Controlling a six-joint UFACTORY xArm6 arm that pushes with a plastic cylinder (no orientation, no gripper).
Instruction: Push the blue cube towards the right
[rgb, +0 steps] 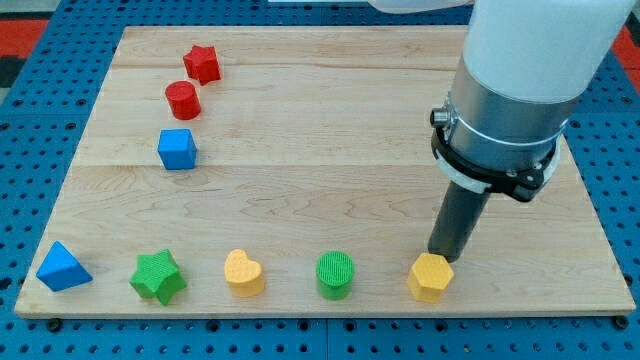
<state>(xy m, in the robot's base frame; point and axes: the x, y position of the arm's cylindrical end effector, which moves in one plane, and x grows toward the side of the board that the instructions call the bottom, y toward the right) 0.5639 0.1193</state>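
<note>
Blue cube (177, 149) near board's (330, 130) left edge, my tip (437, 253) far right

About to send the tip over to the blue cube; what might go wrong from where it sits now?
My tip sits at the yellow hexagonal block, so moving off may nudge it. The blue cube lies far to the view's left; approaching from the right would shove it leftward. The red cylinder just above it could get clipped.

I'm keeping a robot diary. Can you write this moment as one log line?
task: push blue cube right | my tip: touching yellow block, far right of cube | cube: untouched, below red cylinder
</note>
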